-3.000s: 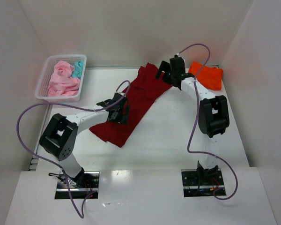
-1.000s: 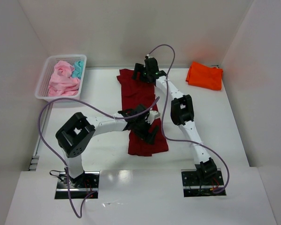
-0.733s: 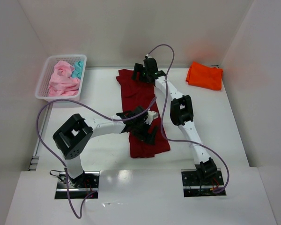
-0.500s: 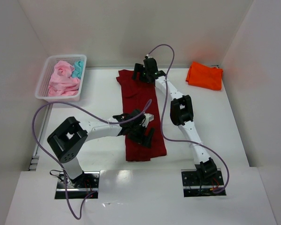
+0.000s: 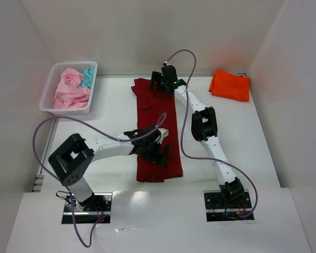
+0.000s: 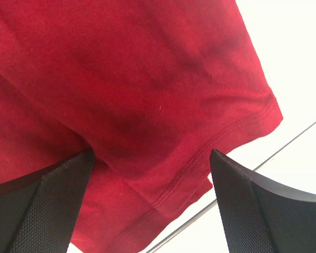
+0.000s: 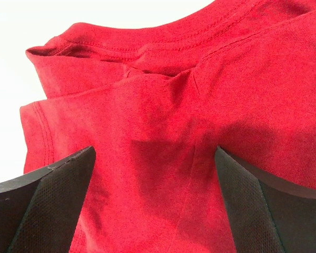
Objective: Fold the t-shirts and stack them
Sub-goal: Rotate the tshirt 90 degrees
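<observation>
Left claw (image 6: 151,158) and right claw (image 7: 155,153) gape over our lengthwise-folded dark red t-shirt (image 5: 154,113); folding probably needs its ends pinched.

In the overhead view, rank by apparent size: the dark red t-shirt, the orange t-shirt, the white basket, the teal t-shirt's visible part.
Largest first:
dark red t-shirt
white basket
orange t-shirt
teal t-shirt, only partly showing

walls (image 5: 147,37): plain white panels, three sides | table (image 5: 242,137): white, glossy near edge | light: even
</observation>
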`<state>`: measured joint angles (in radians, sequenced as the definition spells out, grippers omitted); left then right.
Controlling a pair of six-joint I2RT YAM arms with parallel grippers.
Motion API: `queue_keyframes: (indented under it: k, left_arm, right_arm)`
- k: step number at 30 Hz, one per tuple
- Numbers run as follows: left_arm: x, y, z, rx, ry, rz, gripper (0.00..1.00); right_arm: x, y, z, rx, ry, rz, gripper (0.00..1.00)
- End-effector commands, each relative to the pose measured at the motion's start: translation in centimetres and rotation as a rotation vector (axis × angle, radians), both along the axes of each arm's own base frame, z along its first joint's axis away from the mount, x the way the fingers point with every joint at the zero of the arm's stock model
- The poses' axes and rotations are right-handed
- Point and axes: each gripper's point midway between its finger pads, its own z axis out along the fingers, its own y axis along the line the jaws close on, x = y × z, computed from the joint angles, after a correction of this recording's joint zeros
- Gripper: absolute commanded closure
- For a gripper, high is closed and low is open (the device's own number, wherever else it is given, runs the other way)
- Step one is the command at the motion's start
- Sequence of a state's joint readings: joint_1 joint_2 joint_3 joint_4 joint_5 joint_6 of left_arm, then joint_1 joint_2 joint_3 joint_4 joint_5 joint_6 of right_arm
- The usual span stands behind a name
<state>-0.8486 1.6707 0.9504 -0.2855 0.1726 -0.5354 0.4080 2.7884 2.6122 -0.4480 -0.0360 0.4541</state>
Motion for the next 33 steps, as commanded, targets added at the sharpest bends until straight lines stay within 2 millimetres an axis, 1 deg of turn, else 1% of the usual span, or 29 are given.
queue_keyframes:
  k: [1,2,4,5,6,7,9,11,12,13,15,16,17,18,19,20,21,22,23,24,25,26,27,28,29,30,31,32,33]
  left_arm:
    - [-5.1,6.0,-3.7,0.245,0.202,0.062,0.01]
    - [-5.0,5.9,-3.4,0.237,0.196,0.062,0.01]
    - [-5.2,6.1,-3.6,0.243,0.207,0.073,0.01]
    - [-5.3,6.1,-3.6,0.243,0.207,0.073,0.01]
    - [-5.3,6.1,-3.6,0.243,0.207,0.073,0.01]
    - [-5.3,6.2,-3.9,0.253,0.214,0.073,0.01]
    - [-5.0,5.8,-3.7,0.24,0.199,0.063,0.01]
    - [-4.6,5.4,-3.1,0.22,0.179,0.055,0.01]
    - [-3.8,5.0,-2.5,0.209,0.149,0.061,0.01]
    - [-2.5,4.5,-1.1,0.193,0.09,0.067,0.01]
    - [-1.2,3.9,0.6,0.179,0.034,0.068,0.01]
    - [0.4,2.9,2.5,0.147,-0.043,0.057,0.01]
    - [0.9,2.8,3.3,0.15,-0.062,0.05,0.01]
    - [1.6,2.5,4.6,0.143,-0.097,0.053,0.01]
    - [2.3,2.2,6.0,0.128,-0.133,0.05,0.01]
    - [2.7,2.3,7.1,0.134,-0.16,0.049,0.01]
    - [4.0,1.8,9.2,0.102,-0.205,0.061,0.01]
    - [4.3,1.4,11.1,0.062,-0.238,0.067,0.01]
    - [4.6,1.2,12.4,0.037,-0.268,0.06,0.01]
    - [4.9,0.8,13.7,0.004,-0.297,0.065,0.01]
    - [5.2,0.4,16.3,-0.055,-0.345,0.073,0.01]
    - [5.6,0.0,17.9,-0.098,-0.382,0.08,0.01]
    - [6.0,0.1,19.3,-0.119,-0.427,0.091,0.01]
    - [6.2,0.5,21.2,-0.155,-0.477,0.112,0.01]
    - [7.3,0.6,23.3,-0.198,-0.546,0.14,0.01]
    - [8.1,1.4,24.2,-0.193,-0.605,0.181,0.01]
    - [8.8,2.5,25.8,-0.204,-0.675,0.214,0.01]
    - [9.6,2.7,27.2,-0.233,-0.746,0.241,0.01]
    - [10.2,3.6,27.0,-0.21,-0.785,0.263,0.01]
  right_arm:
    - [0.0,-3.2,0.4,-0.097,0.019,-0.079,0.0]
    - [0.1,-3.4,0.4,-0.105,0.016,-0.09,0.0]
    - [0.1,-4.8,0.4,-0.112,0.033,-0.109,0.0]
    - [0.0,-4.6,0.2,-0.103,0.036,-0.097,0.0]
    - [0.1,-5.1,-0.2,-0.101,0.047,-0.099,0.0]
    - [0.1,-5.1,0.4,-0.097,0.039,-0.099,0.0]
    - [0.3,-5.0,0.8,-0.094,0.03,-0.1,0.0]
    - [0.3,-4.5,2.0,-0.071,0.016,-0.081,0.0]
    - [0.7,-4.4,4.2,-0.055,-0.023,-0.082,0.0]
    - [0.9,-4.3,5.6,-0.045,-0.046,-0.083,0.0]
    - [1.2,-4.1,10.8,-0.026,-0.14,-0.062,0.0]
    - [1.3,-3.9,13.3,-0.008,-0.187,-0.045,0.0]
    - [1.4,-4.3,15.7,0.005,-0.229,-0.042,0.0]
    - [1.1,-4.2,20.8,0.047,-0.318,-0.032,0.0]
    - [1.0,-4.7,23.1,0.066,-0.356,-0.033,0.0]
    - [0.4,-4.7,25.4,0.084,-0.39,-0.023,0.0]
    - [-0.1,-6.4,29.4,0.106,-0.452,-0.037,0.0]
    - [-0.7,-6.8,31.1,0.129,-0.471,-0.032,0.0]
    - [-0.9,-7.6,32.9,0.137,-0.504,-0.043,0.0]
    - [-1.1,-9.1,34.4,0.139,-0.527,-0.064,0.0]
    - [-1.7,-10.3,36.3,0.14,-0.554,-0.087,0.0]
    - [-1.8,-11.5,36.7,0.103,-0.565,-0.109,0.0]
    - [-1.5,-12.8,36.1,0.069,-0.553,-0.147,0.0]
    - [-1.7,-15.1,36.6,0.037,-0.555,-0.201,0.0]
    - [-1.5,-17.1,36.0,0.007,-0.533,-0.26,0.0]
    - [-1.2,-18.4,32.9,-0.023,-0.46,-0.276,0.0]
    - [-0.6,-21.7,32.1,-0.038,-0.451,-0.328,0.0]
    - [-1.3,-22.9,32.6,-0.01,-0.451,-0.32,0.0]
    - [-1.3,-24.5,27.8,-0.012,-0.349,-0.345,0.0]
